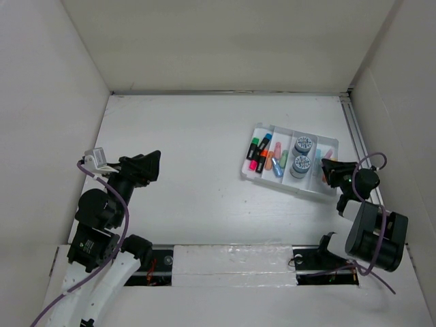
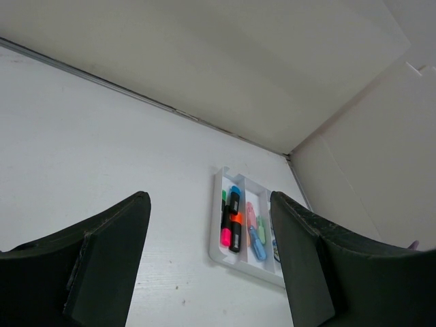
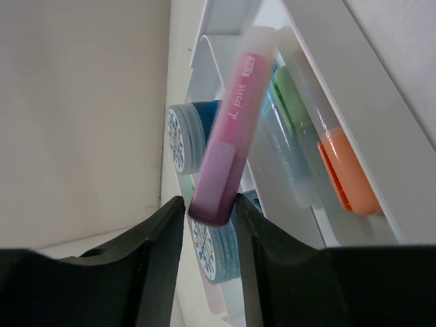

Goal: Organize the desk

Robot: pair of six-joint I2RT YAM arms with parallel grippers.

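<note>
— Right pincer (image 3: pixel 211 216)?
— Clamped on end of pink pen (image 3: pixel 235 116), tilted over tray (image 1: pixel 249 151).
— Left pincer (image 2: pixel 208 201)?
— Apart, empty, well left of tray.
— Table (image 1: pixel 191 150)?
— Beneath tray, spreading wide around it.

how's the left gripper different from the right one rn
The left gripper is open and empty; the right gripper has a pink marker between its fingers. The left gripper sits well away from the tray; the right gripper is at the tray's right end. Both have black fingers.
</note>
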